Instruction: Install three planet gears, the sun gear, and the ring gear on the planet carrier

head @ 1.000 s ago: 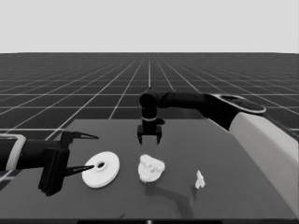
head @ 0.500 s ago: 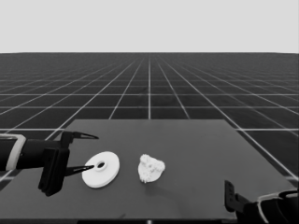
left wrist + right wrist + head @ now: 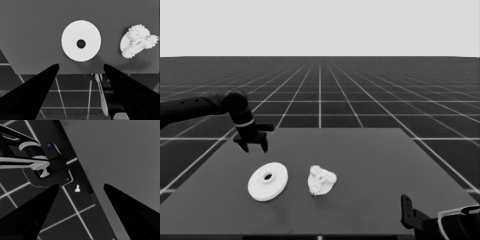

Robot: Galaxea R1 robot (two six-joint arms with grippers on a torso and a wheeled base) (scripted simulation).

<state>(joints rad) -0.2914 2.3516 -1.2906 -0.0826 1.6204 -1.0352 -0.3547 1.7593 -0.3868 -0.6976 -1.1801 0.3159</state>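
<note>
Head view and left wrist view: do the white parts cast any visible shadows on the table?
Head view: no clear shadow beside the larger round part. Left wrist view: a soft dark smudge on the table between it and the gears.

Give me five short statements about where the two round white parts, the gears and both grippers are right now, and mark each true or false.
1. The left gripper hangs over the table's far left part, beyond the larger round part. True.
2. The larger round part sits on top of the gears. False: it lies flat on the table beside them, apart.
3. The gears are piled on the smaller round part. True.
4. The left gripper grips a gear. False: its fingers are apart with nothing between them.
5. The right gripper is over the gear pile. False: it is at the table's near right corner.
</note>
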